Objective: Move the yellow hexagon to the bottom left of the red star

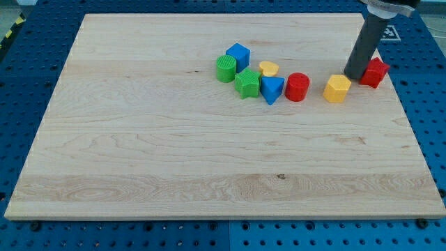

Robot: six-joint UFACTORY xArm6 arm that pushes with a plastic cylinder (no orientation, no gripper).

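My tip sits wedged between the yellow hexagon and red star; the red cylinder sits farther left.

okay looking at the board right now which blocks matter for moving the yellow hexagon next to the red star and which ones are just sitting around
In the job: yellow hexagon, red star, my tip between them.

Lying about: red cylinder, blue triangle, green star, yellow heart, blue cube, green cylinder.

A robotics lab bench: a pale wooden board rests on a blue perforated metal table, with yellow-black hazard tape at ten o'clock.
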